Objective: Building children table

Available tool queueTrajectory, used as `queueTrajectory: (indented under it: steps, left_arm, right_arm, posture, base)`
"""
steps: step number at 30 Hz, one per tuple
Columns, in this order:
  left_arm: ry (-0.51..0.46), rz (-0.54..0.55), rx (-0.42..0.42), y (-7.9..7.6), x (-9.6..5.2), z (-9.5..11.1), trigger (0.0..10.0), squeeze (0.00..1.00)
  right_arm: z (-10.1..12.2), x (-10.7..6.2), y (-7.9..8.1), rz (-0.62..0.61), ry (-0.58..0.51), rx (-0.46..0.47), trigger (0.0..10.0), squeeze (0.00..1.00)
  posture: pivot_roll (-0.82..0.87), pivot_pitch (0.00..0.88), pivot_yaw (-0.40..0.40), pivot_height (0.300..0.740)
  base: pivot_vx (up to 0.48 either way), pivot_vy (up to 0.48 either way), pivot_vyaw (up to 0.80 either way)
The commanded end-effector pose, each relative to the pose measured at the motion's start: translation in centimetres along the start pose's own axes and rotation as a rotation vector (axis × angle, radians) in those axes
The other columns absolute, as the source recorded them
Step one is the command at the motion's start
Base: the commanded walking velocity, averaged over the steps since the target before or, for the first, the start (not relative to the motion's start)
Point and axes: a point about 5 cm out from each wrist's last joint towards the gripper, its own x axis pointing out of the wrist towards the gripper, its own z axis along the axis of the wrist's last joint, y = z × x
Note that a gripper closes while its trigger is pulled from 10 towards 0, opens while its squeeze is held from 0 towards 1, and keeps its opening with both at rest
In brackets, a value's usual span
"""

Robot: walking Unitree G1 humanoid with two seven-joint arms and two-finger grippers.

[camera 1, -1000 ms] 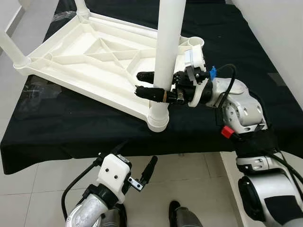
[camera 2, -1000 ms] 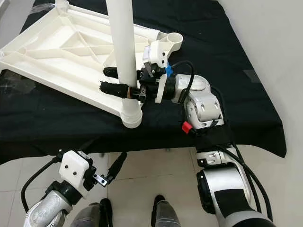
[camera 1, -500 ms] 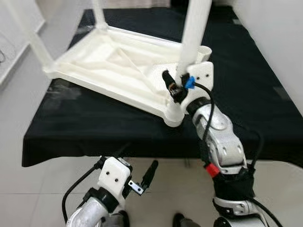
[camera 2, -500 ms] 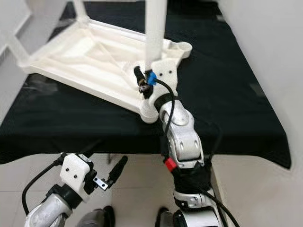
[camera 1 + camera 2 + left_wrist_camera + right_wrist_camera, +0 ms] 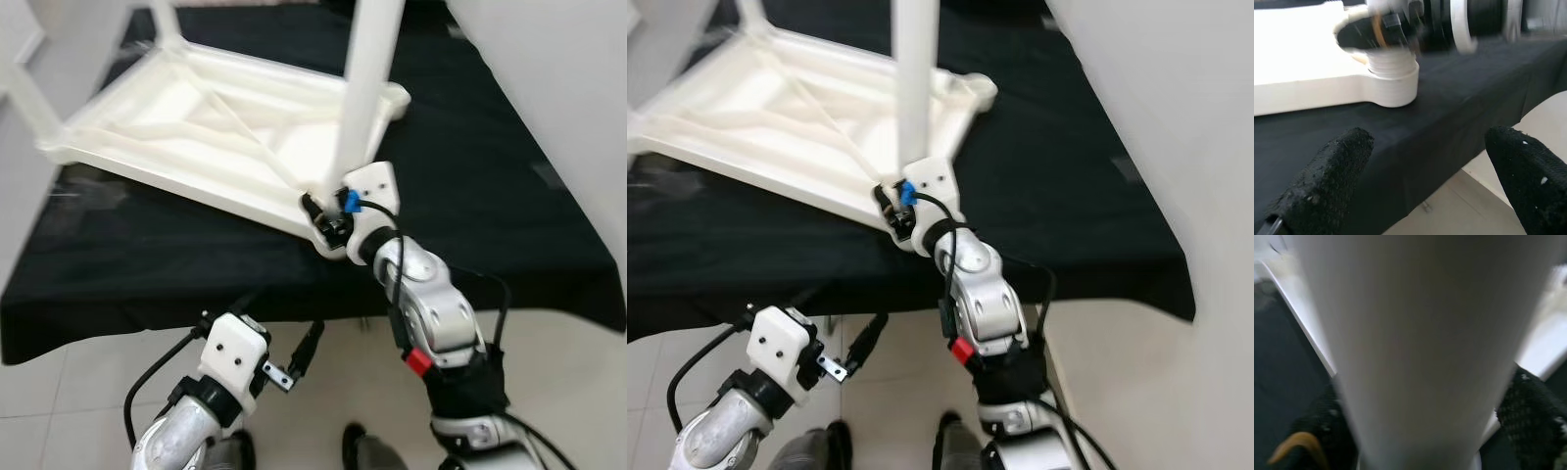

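**Near leg seated, far corner socket empty**

The white plastic children's table top (image 5: 211, 117) lies upside down on the black-draped bench (image 5: 490, 186). The right claw (image 5: 323, 211) pinches the white round leg (image 5: 367, 78) standing in the near corner, close to the bench's front edge. Other legs rise blurred at the left; one far corner socket (image 5: 982, 91) looks unfilled. Black cloth spreads open rightward. The left claw (image 5: 1425, 161) hangs spread just off the bench's front edge.

I see a black-draped table (image 5: 509, 196) carrying an upturned white children's table top (image 5: 211, 122), spread from its left edge to the middle, one corner near the front edge.
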Motion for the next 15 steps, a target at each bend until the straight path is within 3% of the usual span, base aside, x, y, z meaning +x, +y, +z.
queueTrajectory:
  steps: [1,5,7,8,9,10,11,13,15]
  left_arm:
    - [0.029,0.0,-0.016,-0.2,-0.2,-0.6,10.0,0.0]
    - [0.027,0.001,-0.016,-0.1,-0.2,-0.6,10.0,0.0]
    - [0.025,-0.002,-0.017,-0.2,-0.2,-0.5,10.0,0.0]
    - [0.024,-0.003,-0.017,-0.2,-0.2,-0.5,10.0,0.0]
    - [0.024,-0.003,-0.017,-0.2,-0.2,-0.5,10.0,0.0]
    - [0.024,-0.004,-0.017,-0.2,-0.2,-0.4,10.0,0.0]
    - [0.023,-0.004,-0.016,-0.2,-0.2,-0.4,10.0,0.0]
    - [0.023,-0.004,-0.016,-0.2,-0.2,-0.4,10.0,0.0]
    - [0.024,-0.005,-0.016,-0.2,-0.1,-0.4,10.0,0.0]
  right_arm:
    - [1.6,0.4,0.1,0.06,-0.085,-0.011,10.0,1.0]
    - [2.6,0.7,-0.4,0.105,-0.12,-0.05,10.0,1.0]
    - [3.7,1.0,-0.3,0.239,-0.159,-0.055,10.0,0.99]
    - [4.4,1.0,-0.3,0.325,-0.18,-0.064,10.0,0.31]
    - [4.4,1.0,-0.3,0.325,-0.18,-0.064,10.0,0.31]
    - [5.0,0.9,-0.2,0.429,-0.2,-0.063,10.0,0.0]
    - [5.7,0.8,-0.4,0.512,-0.223,-0.062,10.0,0.0]
    - [5.7,0.8,-0.4,0.512,-0.223,-0.062,10.0,0.0]
    - [7.0,0.5,-1.4,0.667,-0.256,-0.037,10.0,0.0]
  posture:
    - [0.0,0.326,-0.023,0.74]
    - [0.0,0.326,-0.022,0.74]
    - [0.0,0.329,-0.023,0.74]
    - [0.01,0.331,-0.023,0.74]
    - [0.01,0.331,-0.023,0.74]
    - [0.01,0.331,-0.023,0.74]
    - [0.01,0.334,-0.022,0.74]
    - [0.01,0.334,-0.022,0.74]
    - [0.01,0.332,-0.022,0.74]
  base:
    - [0.0,0.0,0.0]
    - [0.0,0.0,0.0]
    - [0.0,0.0,0.0]
    - [0.0,0.0,0.0]
    - [0.0,0.0,0.0]
    - [0.0,0.0,0.0]
    - [0.0,0.0,0.0]
    - [0.0,0.0,0.0]
    - [0.0,0.0,0.0]
